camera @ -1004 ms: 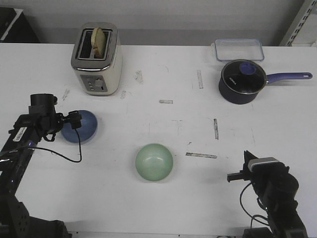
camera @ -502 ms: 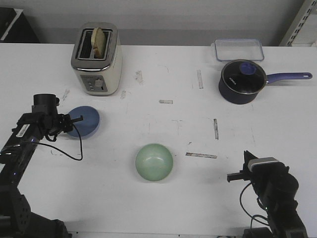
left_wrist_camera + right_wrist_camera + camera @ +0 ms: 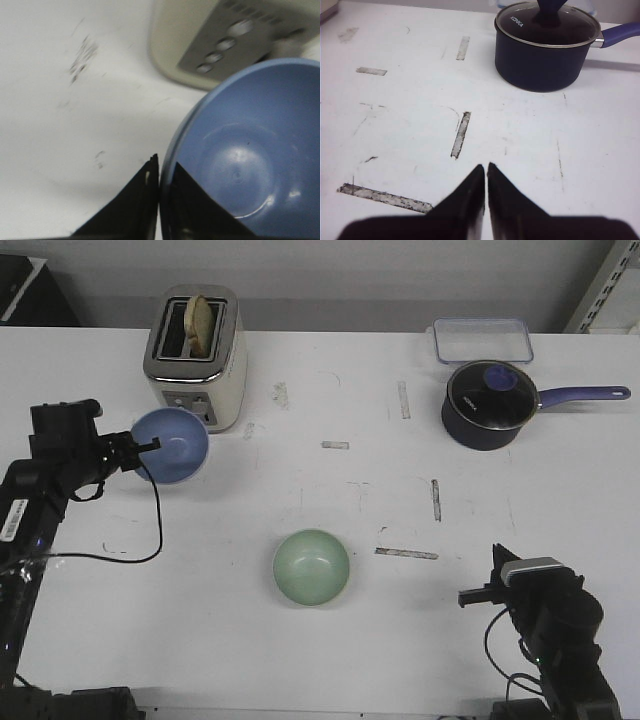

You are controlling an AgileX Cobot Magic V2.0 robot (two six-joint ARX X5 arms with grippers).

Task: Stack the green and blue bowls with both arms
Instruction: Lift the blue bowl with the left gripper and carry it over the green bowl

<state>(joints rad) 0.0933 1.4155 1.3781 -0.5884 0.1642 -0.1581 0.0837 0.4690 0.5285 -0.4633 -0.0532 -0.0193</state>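
The left gripper [image 3: 140, 450] pinched the blue bowl [image 3: 172, 444] by its rim, lifted beside the toaster [image 3: 195, 358]. The right gripper [image 3: 485, 172] sat pressed together, the green bowl [image 3: 312, 566] well apart.

blue bowl [image 3: 250, 150] rim pinched in left gripper [image 3: 160, 175], toaster [image 3: 225, 40] just behind, scuffed white table [image 3: 65, 110]
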